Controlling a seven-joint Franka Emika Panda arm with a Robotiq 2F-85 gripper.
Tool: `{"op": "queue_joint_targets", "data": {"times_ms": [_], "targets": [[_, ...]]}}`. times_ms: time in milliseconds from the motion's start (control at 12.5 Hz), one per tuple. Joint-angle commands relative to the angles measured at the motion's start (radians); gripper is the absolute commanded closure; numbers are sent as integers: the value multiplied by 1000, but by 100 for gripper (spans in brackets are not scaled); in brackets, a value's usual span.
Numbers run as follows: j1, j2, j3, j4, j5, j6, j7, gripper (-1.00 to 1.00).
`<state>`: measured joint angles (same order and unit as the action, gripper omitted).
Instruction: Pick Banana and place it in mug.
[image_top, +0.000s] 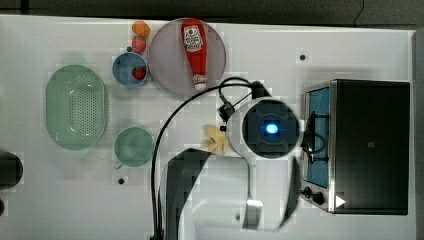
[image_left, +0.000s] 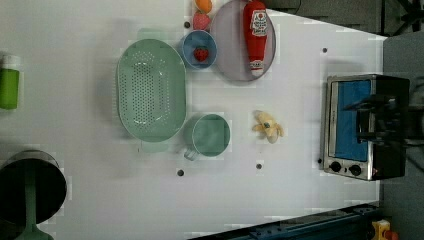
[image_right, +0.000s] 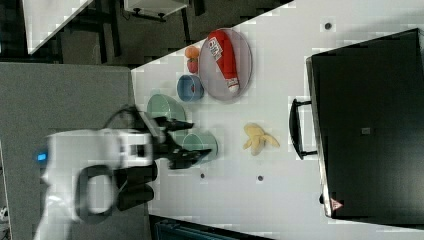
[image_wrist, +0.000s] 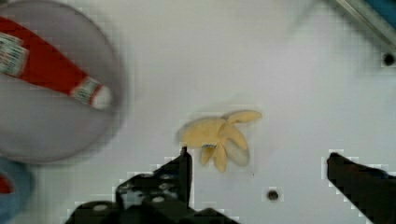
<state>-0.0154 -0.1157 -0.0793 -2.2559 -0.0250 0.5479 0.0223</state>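
Note:
The banana (image_left: 268, 126) is a small pale yellow peeled toy lying on the white table between the mug and the toaster oven. In the top view the arm's white wrist (image_top: 270, 127) covers part of the banana (image_top: 214, 139). The mug (image_left: 211, 135) is a round teal cup standing next to the colander, apart from the banana. My gripper (image_wrist: 259, 158) is open and holds nothing. In the wrist view the banana (image_wrist: 219, 137) lies below it, just off one black fingertip (image_wrist: 184, 161). The right view shows the gripper (image_right: 200, 138) held above the table, in front of the mug (image_right: 206, 136).
A pale-green colander (image_left: 151, 90) lies beside the mug. A blue bowl (image_left: 199, 49) holds a strawberry, and a grey plate (image_left: 227, 55) carries a ketchup bottle (image_left: 256, 30). A toaster oven (image_left: 365, 125) stands at the left view's right. An orange fruit (image_top: 141, 28) sits by the bowl.

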Motion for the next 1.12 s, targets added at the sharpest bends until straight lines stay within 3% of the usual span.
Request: {"op": "queue_joint_targets", "data": {"times_ms": [80, 480, 1120], "targets": [[15, 23, 16, -121, 10, 129, -81, -100], [15, 187, 12, -225, 10, 384, -81, -100], [16, 446, 22, -227, 10, 675, -81, -100]]}}
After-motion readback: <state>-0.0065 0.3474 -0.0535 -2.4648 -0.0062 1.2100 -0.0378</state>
